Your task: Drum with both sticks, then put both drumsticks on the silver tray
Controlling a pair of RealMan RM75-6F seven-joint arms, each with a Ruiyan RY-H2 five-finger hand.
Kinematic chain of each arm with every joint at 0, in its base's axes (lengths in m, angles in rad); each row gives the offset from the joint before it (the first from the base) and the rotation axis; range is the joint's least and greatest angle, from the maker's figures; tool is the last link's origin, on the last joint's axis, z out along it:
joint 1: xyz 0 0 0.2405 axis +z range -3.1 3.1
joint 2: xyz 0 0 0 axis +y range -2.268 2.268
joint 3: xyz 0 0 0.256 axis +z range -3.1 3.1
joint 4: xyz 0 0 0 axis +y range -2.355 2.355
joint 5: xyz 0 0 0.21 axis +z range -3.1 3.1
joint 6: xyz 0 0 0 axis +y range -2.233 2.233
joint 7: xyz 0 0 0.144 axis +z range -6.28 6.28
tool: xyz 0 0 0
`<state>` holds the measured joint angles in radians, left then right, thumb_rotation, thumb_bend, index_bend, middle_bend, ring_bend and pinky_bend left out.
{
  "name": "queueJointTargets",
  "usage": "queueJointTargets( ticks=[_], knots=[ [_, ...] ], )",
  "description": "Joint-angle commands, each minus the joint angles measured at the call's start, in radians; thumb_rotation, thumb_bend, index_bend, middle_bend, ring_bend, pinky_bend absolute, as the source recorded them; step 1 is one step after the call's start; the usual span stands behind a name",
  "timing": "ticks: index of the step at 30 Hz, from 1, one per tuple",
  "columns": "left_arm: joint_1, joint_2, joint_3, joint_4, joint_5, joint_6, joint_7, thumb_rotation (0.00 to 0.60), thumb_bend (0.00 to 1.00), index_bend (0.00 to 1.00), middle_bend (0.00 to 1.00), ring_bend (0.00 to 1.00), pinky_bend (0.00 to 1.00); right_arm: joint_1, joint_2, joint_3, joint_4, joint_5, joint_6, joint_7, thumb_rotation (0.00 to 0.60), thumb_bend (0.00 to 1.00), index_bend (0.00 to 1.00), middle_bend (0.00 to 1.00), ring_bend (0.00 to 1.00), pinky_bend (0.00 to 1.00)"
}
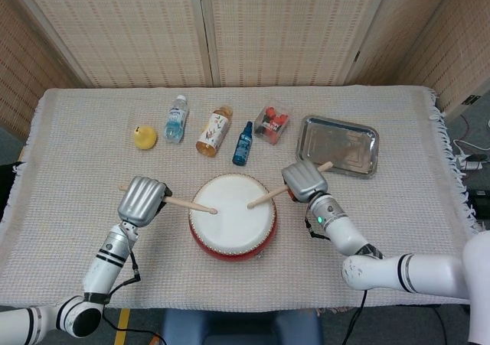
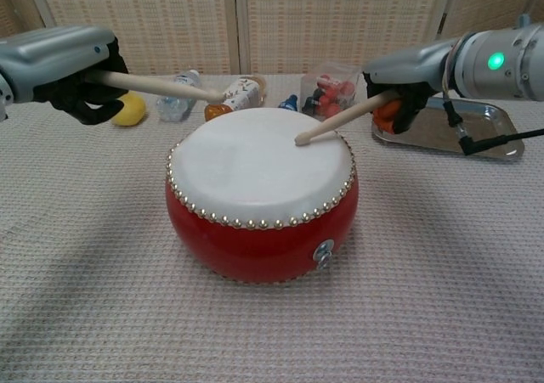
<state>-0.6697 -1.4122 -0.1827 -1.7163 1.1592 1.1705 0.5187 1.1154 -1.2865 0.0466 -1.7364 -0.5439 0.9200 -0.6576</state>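
A red drum (image 1: 232, 216) (image 2: 261, 188) with a white skin stands at the table's near middle. My left hand (image 1: 142, 200) (image 2: 72, 73) grips a wooden drumstick (image 1: 187, 203) (image 2: 157, 85), whose tip hangs above the drum's left side. My right hand (image 1: 305, 181) (image 2: 399, 90) grips the other drumstick (image 1: 267, 196) (image 2: 340, 121), its tip touching the skin on the right. The silver tray (image 1: 338, 144) (image 2: 480, 137) lies bare behind the right hand.
Along the back lie a yellow lemon-like fruit (image 1: 145, 137), a clear water bottle (image 1: 176, 118), an orange drink bottle (image 1: 214, 130), a small blue bottle (image 1: 243, 143) and a clear box of red things (image 1: 272, 122). A woven cloth (image 1: 76, 169) covers the table.
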Motion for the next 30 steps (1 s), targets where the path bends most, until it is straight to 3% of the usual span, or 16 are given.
queueJointTargets(
  ticks=[1, 5, 8, 13, 19, 23, 30],
  knots=[
    [-0.028, -0.081, 0.030, 0.093, -0.041, -0.061, 0.042, 0.600, 0.97, 1.00, 1.00, 1.00, 1.00, -0.035, 0.114, 0.064, -0.153, -0.098, 0.054, 0.091, 0.600, 0.82, 1.00, 1.00, 1.00, 1.00],
    [-0.046, -0.117, 0.053, 0.141, -0.076, -0.098, 0.098, 0.600, 0.97, 1.00, 1.00, 1.00, 1.00, -0.059, 0.170, 0.082, -0.203, -0.133, 0.065, 0.124, 0.600, 0.82, 1.00, 1.00, 1.00, 1.00],
    [-0.036, -0.113, 0.035, 0.125, -0.066, -0.059, 0.081, 0.600, 0.97, 1.00, 1.00, 1.00, 1.00, -0.062, 0.170, 0.071, -0.189, -0.128, 0.040, 0.124, 0.600, 0.82, 1.00, 1.00, 1.00, 1.00],
    [-0.006, -0.040, 0.001, 0.034, -0.003, 0.028, 0.026, 0.600, 0.97, 1.00, 1.00, 1.00, 1.00, -0.038, 0.078, 0.023, -0.078, -0.073, -0.020, 0.075, 0.600, 0.82, 1.00, 1.00, 1.00, 1.00],
    [0.010, 0.023, -0.024, -0.044, 0.023, 0.059, -0.010, 0.600, 0.97, 1.00, 1.00, 1.00, 1.00, -0.005, -0.043, -0.038, 0.059, 0.010, -0.048, -0.017, 0.600, 0.82, 1.00, 1.00, 1.00, 1.00],
    [0.005, 0.013, -0.015, -0.033, 0.015, 0.040, -0.009, 0.600, 0.97, 1.00, 1.00, 1.00, 1.00, -0.014, -0.029, -0.001, 0.028, -0.014, -0.018, 0.019, 0.600, 0.82, 1.00, 1.00, 1.00, 1.00],
    [-0.039, -0.095, 0.040, 0.087, -0.041, -0.059, 0.082, 0.600, 0.97, 1.00, 1.00, 1.00, 1.00, -0.062, 0.103, 0.075, -0.141, -0.147, 0.040, 0.122, 0.600, 0.82, 1.00, 1.00, 1.00, 1.00]
  ],
)
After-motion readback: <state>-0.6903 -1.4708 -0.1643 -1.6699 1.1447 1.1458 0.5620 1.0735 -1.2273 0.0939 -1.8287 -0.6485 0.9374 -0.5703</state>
